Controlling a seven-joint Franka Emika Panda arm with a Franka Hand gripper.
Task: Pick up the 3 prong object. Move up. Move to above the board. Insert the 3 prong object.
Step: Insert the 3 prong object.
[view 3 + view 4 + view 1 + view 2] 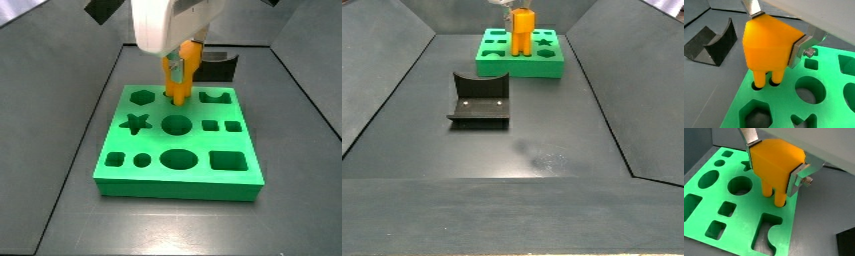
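Clearly, the gripper [777, 36] is hovering over the board [827, 100] and is pinching the 3 prong object [767, 42] by its chunky upper part, with one silver finger [807, 45] pressing against a flank of the orange block and the opposite finger [753, 7] pressing against the other flank. In both wrist views the orange piece is standing upright, its long axis running vertically, with the wide body uppermost between the fingers and the narrow prongs pointing straight down at the green slab. In a wrist view the prong tips [767, 80] are reaching into the small holes near the board's edge, and whether they are fully seated cannot be told. In a wrist view [777, 165] the piece is hanging near the board's rim, beside a round cutout [739, 184] and above a notched cutout [767, 230]. In a side view the orange piece [178, 75] is standing vertically at the far edge of the board [174, 170], between the hexagon cutout [140, 98] and another opening at the far corner. In a side view the fixture [478, 98] is sitting on the dark floor, well apart from the board [523, 62], which is lying toward the far end with the orange piece [521, 22] rising upright over it.
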